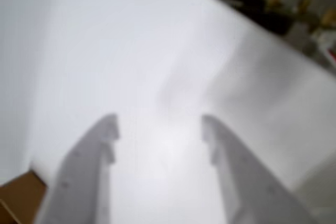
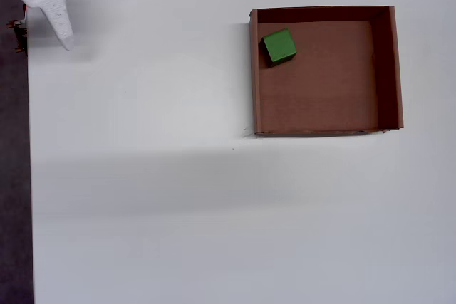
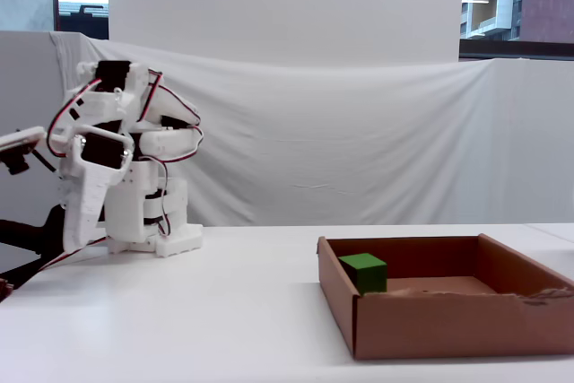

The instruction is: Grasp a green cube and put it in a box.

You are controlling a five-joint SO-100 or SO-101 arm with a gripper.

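Cardboard first: we log the box (image 2: 385,69), a shallow square brown tray with low upright walls, standing on the white table (image 2: 142,197) toward the upper right of the overhead view and at the lower right of the fixed view (image 3: 448,325). Inside it we log 1 green cube (image 2: 279,45), resting on the brown floor in the corner that the overhead view shows as upper left, close to the left wall and a little short of the far wall; whether it touches either wall we cannot tell. In the fixed view the cube (image 3: 364,272) shows above the near wall, at the left end of the tray, sitting flat. We log the arm folded back over its white base at the left of the fixed view, well apart from the box, with the gripper (image 3: 79,235) hanging downward above the table. In the overhead view only 1 white finger (image 2: 60,23) reaches into the top left corner. In the blurred wrist view we see the gripper (image 1: 160,129) with its 2 pale fingers (image 1: 89,166) spread apart, a broad gap of white surface between them and nothing held there. A brown corner (image 1: 18,198) shows at the lower left edge of that view. Red and black wires run along the arm in the fixed view.
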